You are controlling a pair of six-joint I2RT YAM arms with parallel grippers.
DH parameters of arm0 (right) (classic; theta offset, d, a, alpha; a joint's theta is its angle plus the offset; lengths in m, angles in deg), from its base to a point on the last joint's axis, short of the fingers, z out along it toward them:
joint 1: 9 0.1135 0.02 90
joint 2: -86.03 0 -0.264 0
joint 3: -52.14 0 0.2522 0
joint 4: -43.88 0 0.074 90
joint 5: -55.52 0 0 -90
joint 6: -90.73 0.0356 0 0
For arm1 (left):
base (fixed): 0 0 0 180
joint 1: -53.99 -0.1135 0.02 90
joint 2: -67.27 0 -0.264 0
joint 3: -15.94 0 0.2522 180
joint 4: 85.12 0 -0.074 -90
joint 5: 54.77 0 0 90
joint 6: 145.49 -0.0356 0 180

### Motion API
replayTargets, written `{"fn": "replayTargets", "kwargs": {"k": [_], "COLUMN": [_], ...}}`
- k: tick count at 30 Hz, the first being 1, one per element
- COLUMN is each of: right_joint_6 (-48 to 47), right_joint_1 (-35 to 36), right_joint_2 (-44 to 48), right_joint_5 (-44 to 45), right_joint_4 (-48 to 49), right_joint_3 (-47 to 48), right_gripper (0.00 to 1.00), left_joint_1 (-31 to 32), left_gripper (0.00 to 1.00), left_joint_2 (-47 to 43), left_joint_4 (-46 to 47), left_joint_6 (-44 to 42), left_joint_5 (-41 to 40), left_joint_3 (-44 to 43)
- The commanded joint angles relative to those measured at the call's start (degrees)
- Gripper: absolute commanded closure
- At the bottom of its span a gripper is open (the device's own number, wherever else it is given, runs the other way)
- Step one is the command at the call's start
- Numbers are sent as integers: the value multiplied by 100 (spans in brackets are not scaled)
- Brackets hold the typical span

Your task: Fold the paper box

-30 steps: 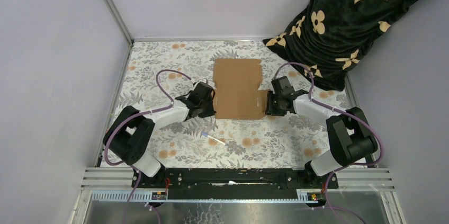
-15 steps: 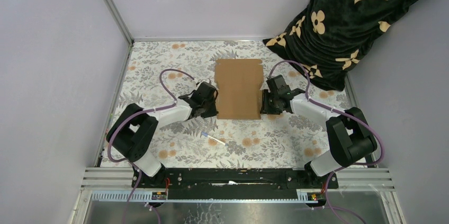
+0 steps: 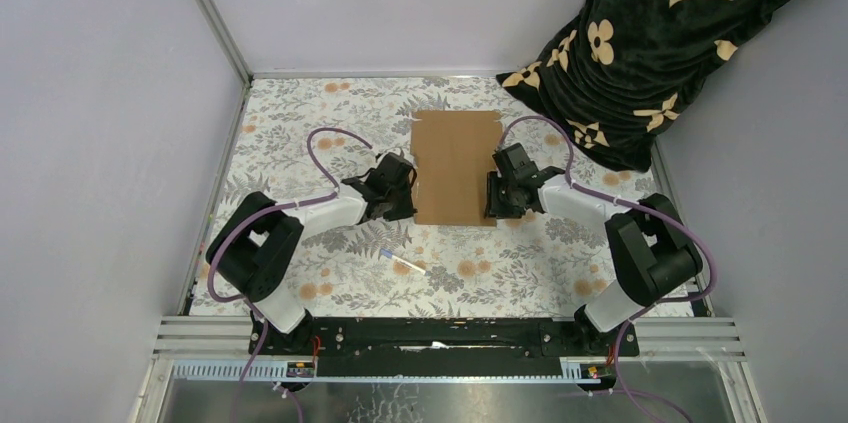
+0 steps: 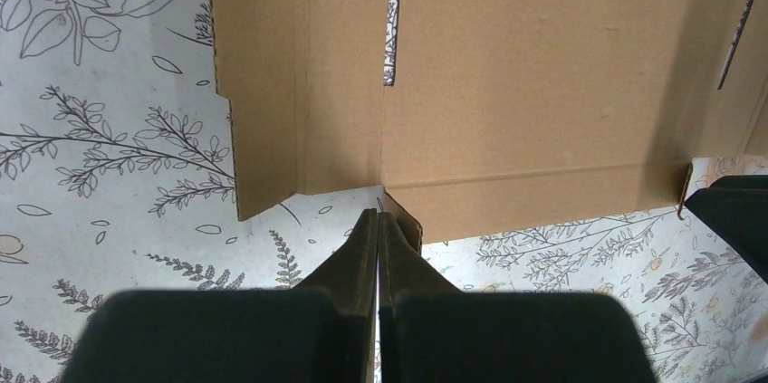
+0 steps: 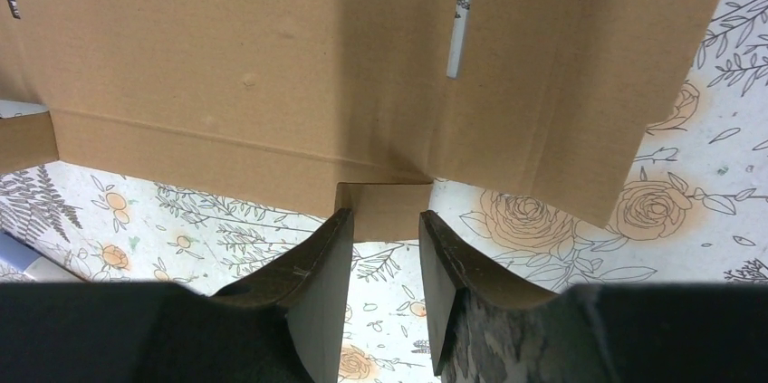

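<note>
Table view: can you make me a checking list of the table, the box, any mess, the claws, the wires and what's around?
Surface: table with a flowery cover.
Job's things: brown box, an unfolded sheet with slits, lying between the claws.
Clutter: small white stick, nearer the arms than the box.
Claws: left claw shut, tips at the box's near corner; right claw open, tips at the box's edge.
Cables: purple cables, one loop by each claw.
Surroundings: plain walls; dark flower-print blanket at the far right corner.
</note>
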Motion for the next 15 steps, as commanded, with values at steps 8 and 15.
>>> {"fn": "replayTargets", "kwargs": {"k": [8,15], "right_joint_6": [91,57], "right_joint_1": [169,310], "right_joint_2": [-256,-407], "right_joint_5": [72,358], "right_joint_4": [119,-93], "right_joint_3": [271,465], "right_gripper": [59,59], "left_joint_1": [76,77], "left_gripper": [100,100], "left_joint_2": [84,98], "left_joint_4": [103,102], "left_joint_6": [43,41], "left_joint_5": [37,37], "left_joint_3": [-162,-179]}}
